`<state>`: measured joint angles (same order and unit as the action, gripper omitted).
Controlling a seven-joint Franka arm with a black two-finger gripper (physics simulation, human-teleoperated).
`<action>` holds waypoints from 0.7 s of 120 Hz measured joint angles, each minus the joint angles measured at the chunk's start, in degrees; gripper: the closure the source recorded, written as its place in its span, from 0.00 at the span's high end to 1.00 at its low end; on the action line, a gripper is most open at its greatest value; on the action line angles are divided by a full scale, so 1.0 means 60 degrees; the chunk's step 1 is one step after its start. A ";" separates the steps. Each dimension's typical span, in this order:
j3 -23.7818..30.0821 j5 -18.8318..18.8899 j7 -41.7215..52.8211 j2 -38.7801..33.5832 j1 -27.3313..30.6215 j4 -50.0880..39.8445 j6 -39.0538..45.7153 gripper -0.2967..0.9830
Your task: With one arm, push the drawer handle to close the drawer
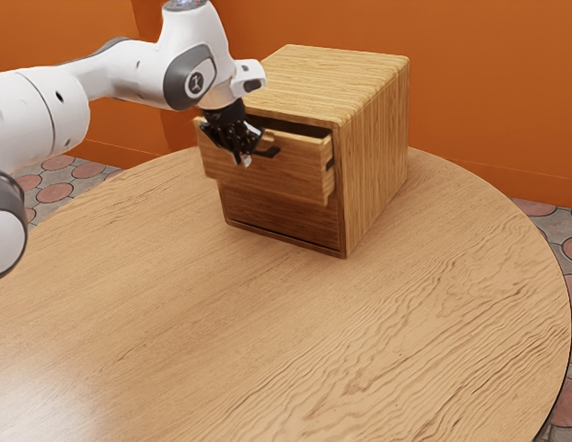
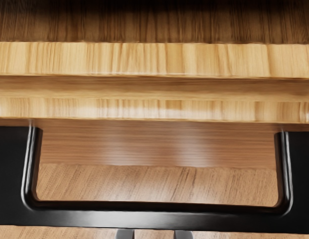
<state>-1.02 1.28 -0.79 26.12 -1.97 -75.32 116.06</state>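
In the exterior view, a wooden cabinet (image 1: 376,138) stands toward one o'clock on a round wooden table (image 1: 267,341), its upper drawer (image 1: 299,175) partly pulled out. A white robot arm (image 1: 129,74) enters from ten o'clock. Its black gripper (image 1: 243,157) is at the drawer's black handle (image 1: 269,152), near eleven o'clock. How far the gripper is open, and whether it grips anything, cannot be told.

We see a round desk (image 1: 258,336) of light brown wood, and its grain is wavy. Directly on it we have one wooden cabinet (image 1: 376,152), which stands upright near the edge far from the exterior camera.
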 joint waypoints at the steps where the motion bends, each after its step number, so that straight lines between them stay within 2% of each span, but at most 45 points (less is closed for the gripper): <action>1: 0.0008 0.0000 0.0007 0.0022 0.0007 0.0027 0.0035 0.24; 45: 0.0144 0.0012 0.0300 0.0790 0.0223 0.1090 0.0915 0.25; 49: 0.0162 -0.0032 0.0296 0.0190 0.0201 0.0261 0.0943 0.26; 58: 0.0555 -0.0229 0.0092 -0.2710 0.0010 -0.3666 0.0901 0.29; 64: 0.0879 -0.0407 -0.0088 -0.4036 -0.0133 -0.5085 0.0683 0.32; 77: 0.1303 -0.0674 -0.0483 -0.6113 -0.0354 -0.6250 -0.0377 0.48; 84: 0.1449 -0.0839 -0.0670 -0.6582 -0.0178 -0.6217 -0.1085 0.55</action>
<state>7.68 -3.76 -4.80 -13.37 -3.04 -112.62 109.55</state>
